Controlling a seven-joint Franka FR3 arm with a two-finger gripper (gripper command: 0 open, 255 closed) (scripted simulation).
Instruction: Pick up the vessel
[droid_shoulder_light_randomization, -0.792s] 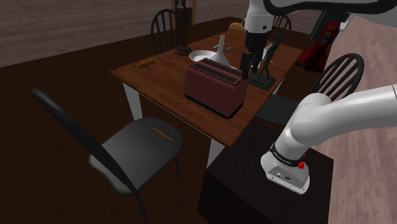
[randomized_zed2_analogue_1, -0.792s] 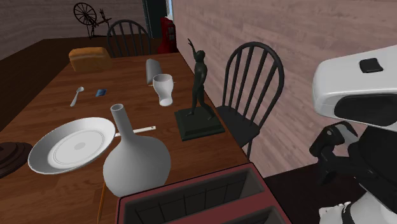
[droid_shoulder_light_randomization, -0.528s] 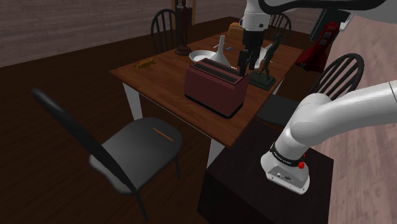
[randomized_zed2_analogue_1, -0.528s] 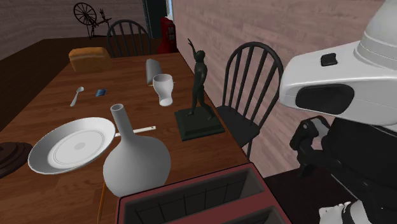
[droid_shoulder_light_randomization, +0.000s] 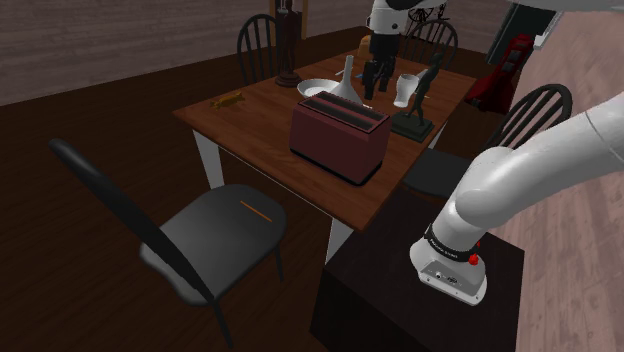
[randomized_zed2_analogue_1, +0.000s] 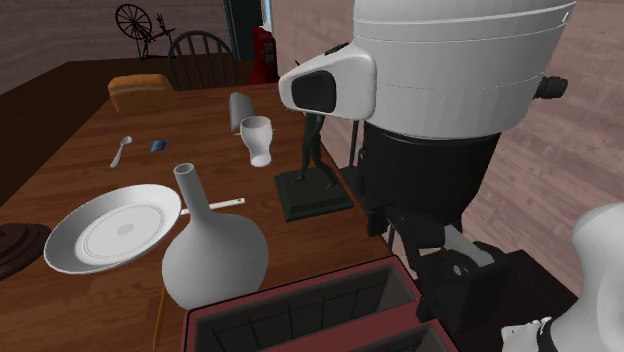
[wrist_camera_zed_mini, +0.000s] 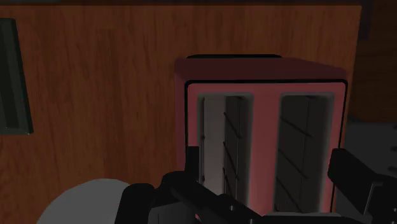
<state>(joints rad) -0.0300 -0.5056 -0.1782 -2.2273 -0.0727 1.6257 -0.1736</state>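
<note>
Status: pick not started, 0 of the grasp steps done.

Claw (wrist_camera_zed_mini: 268, 167): wide open, both fingers well apart, nothing between them but air. Holding nothing.

Vessel (randomized_zed2_analogue_1: 213, 255): grey, round body, long thin neck. It stands upright on the surface (randomized_zed2_analogue_1: 70, 170), just beside the white plate (randomized_zed2_analogue_1: 108, 228) and close behind the dark red toaster (randomized_zed2_analogue_1: 320, 310). Can't tell if it touches the toaster.

Where I am: above the surface, hanging over the toaster's end nearest the vessel. In the wrist view the 2 toaster slots sit straight ahead between my fingers, and the vessel's grey round body is off to one side, outside the finger gap. So I'm not lined up on it. In the shoulder view I hang just to the right of the neck and roughly level with it.

Left to do, as I judge it:
1. Shift sideways until the neck sits between the fingers.
2. Drop down around the neck, or the upper body if the gap allows.
3. Close, then lift clear.

Risks: the toaster and plate crowd the body, so the neck looks like the cleaner grab. It's thin and smooth, so it could slip or tip.
</note>
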